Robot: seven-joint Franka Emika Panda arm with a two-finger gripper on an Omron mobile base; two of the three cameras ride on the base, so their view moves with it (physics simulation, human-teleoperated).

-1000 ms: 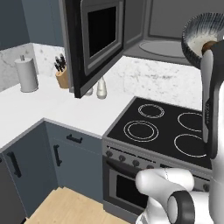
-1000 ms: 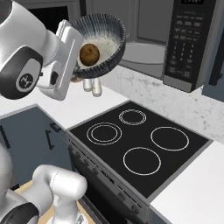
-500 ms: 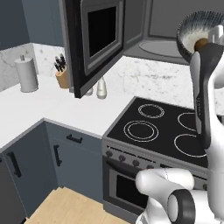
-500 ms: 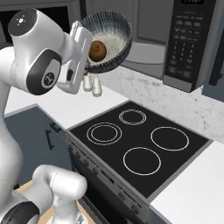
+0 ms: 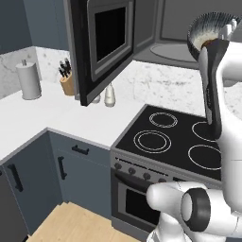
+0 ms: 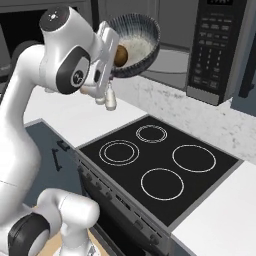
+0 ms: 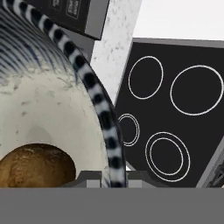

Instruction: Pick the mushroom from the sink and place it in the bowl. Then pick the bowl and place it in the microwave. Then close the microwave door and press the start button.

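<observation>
My gripper (image 6: 115,56) is shut on the rim of the bowl (image 6: 141,44), holding it tilted high above the counter, just in front of the open microwave (image 6: 216,49). The mushroom (image 6: 120,55) lies inside the bowl against its lower wall. In the hand view the mushroom (image 7: 37,167) rests on the bowl's pale speckled inside (image 7: 48,109), and my fingertips (image 7: 94,176) clamp the striped rim. From the left base view the bowl (image 5: 211,29) hangs level with the microwave's grey cavity (image 5: 172,33). The microwave door (image 5: 101,45) stands swung wide open to the left. The sink is out of view.
A black four-ring cooktop (image 6: 160,165) lies below the bowl, with oven knobs on its front. Two shakers (image 5: 109,96) stand under the open door. A knife block (image 5: 68,82) and a paper towel roll (image 5: 29,81) stand on the white counter (image 5: 56,118) to the left.
The arm has lifted the bowl with the mushroom higher and carried it closer to the microwave opening. The grip on the rim has not changed.
</observation>
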